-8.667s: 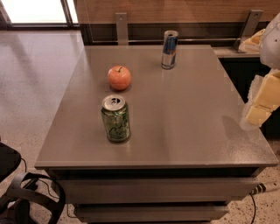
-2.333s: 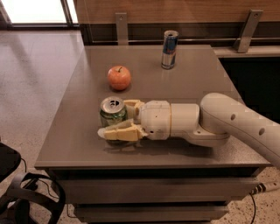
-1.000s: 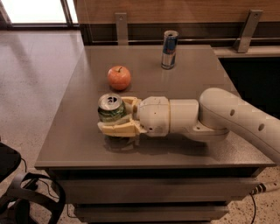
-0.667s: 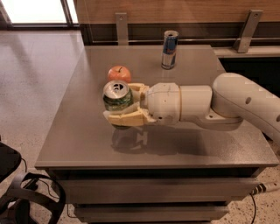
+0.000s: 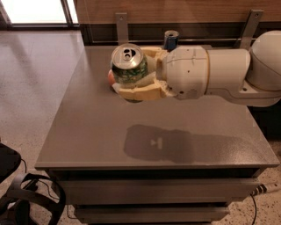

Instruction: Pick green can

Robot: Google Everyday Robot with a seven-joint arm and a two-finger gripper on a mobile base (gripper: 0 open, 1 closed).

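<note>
the end effector (image 5: 131, 72) hangs above the bench (image 5: 88, 132), its cream fingers (image 5: 136, 93) of matt, slightly rough plastic pressed round the green can (image 5: 128, 66). the can looks like thin metal, with a bright silver top and a glossy printed green wall. behind the end effector, the arm (image 5: 228, 66) wears a smooth white plastic shell with a soft sheen. below the end effector the bench top is grey, matt and finely speckled, like laminate. beyond the end effector the blue can (image 5: 170, 39) shows a shiny metal rim. the wall panel (image 5: 197, 9) past it looks like varnished wood. the floor (image 5: 30, 88), out past the fingertips, is pale speckled stone, polished and glossy.
</note>
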